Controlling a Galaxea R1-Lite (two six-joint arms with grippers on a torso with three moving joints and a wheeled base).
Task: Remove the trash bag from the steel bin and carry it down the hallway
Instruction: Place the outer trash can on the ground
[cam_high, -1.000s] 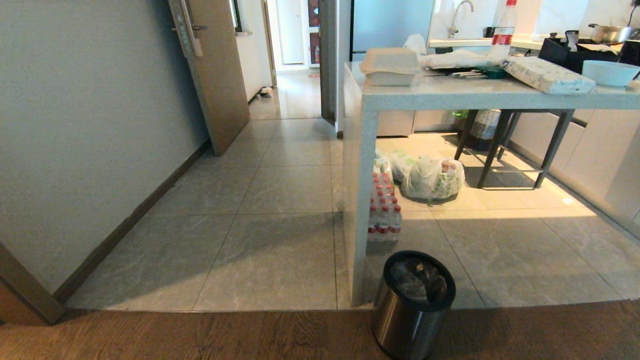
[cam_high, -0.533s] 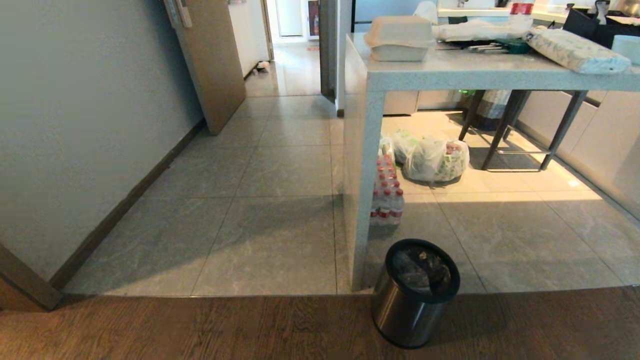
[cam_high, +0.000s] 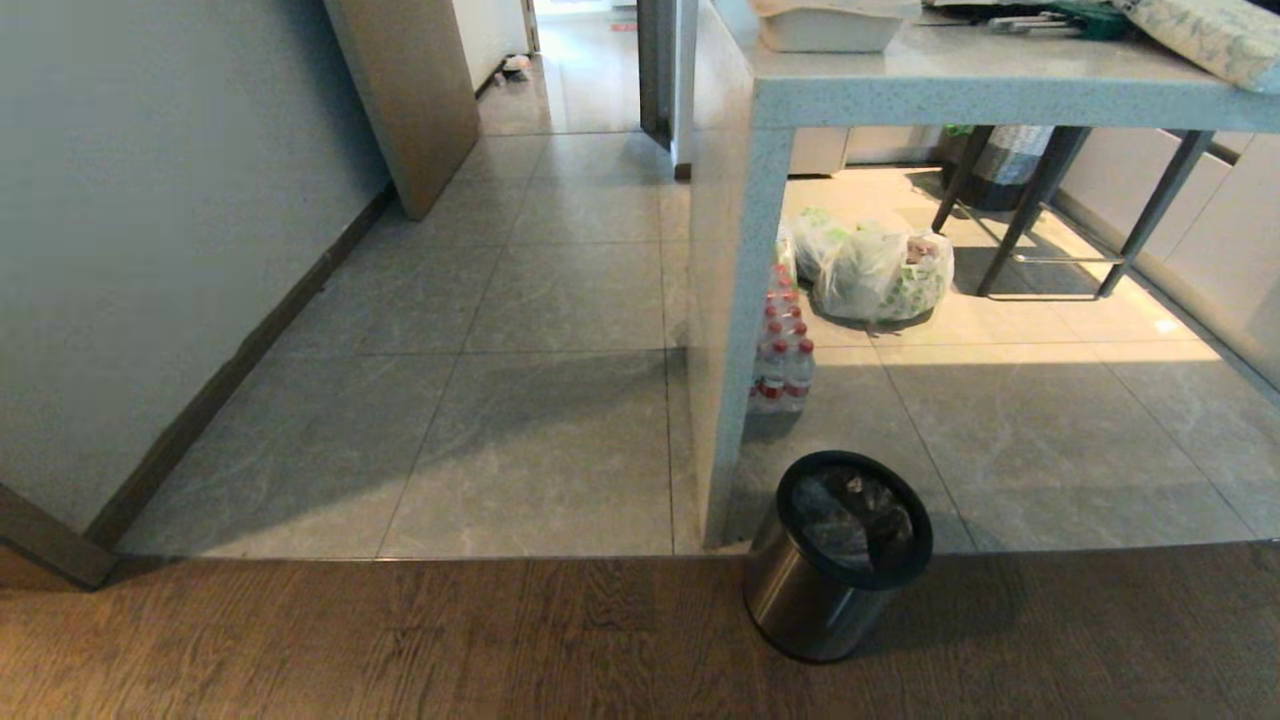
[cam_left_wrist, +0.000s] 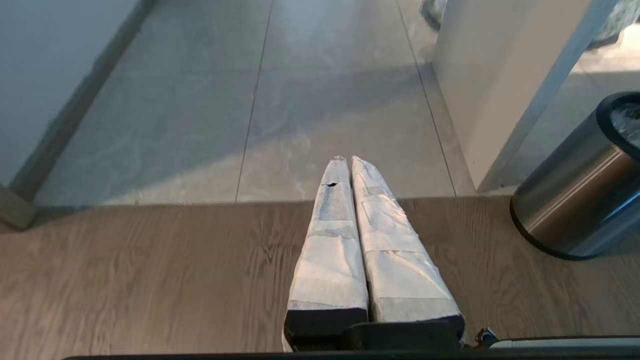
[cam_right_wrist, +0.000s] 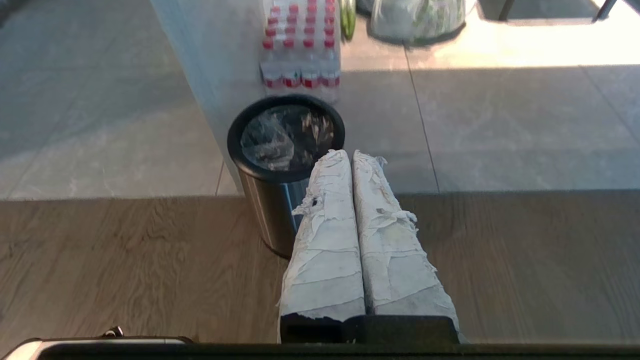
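The steel bin (cam_high: 835, 580) stands on the wood floor beside the counter's leg, its black rim facing up. The clear crinkly trash bag (cam_high: 848, 515) lines its inside. In the right wrist view the steel bin (cam_right_wrist: 272, 205) and trash bag (cam_right_wrist: 285, 137) lie just beyond and beside my right gripper (cam_right_wrist: 348, 156), which is shut and empty. My left gripper (cam_left_wrist: 347, 161) is shut and empty above the floor, with the steel bin (cam_left_wrist: 575, 200) off to its side. Neither arm appears in the head view. The hallway (cam_high: 585, 60) shows through the open doorway far ahead.
A stone counter (cam_high: 1000, 95) with a thick leg (cam_high: 730, 330) stands right by the bin. A pack of red-capped bottles (cam_high: 785, 350) and white bags with green print (cam_high: 880, 275) sit under it. A stool (cam_high: 1060, 200) stands farther back. A grey wall (cam_high: 150, 230) and open door (cam_high: 405, 90) border the left.
The head view has tilted downward: the countertop and doorway slid up the picture and more wood floor shows. The bin and everything else stayed where they were.
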